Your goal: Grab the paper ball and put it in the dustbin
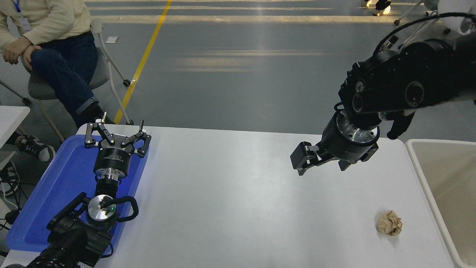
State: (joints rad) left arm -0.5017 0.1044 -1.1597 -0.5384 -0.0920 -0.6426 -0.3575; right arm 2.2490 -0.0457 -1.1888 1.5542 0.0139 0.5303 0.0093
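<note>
step: reach | my right gripper (322, 163) hangs over the white bench (230, 208), open | crumpled tan paper ball (389, 223) sits near the cream plastic dustbin (424, 175) | tip: descend straight above the ball, fingers straddling it.

One head view only; set high on the robot's side, it looks forward and down over the table (230, 208); floor and a seated person (52, 44) beyond.
</note>
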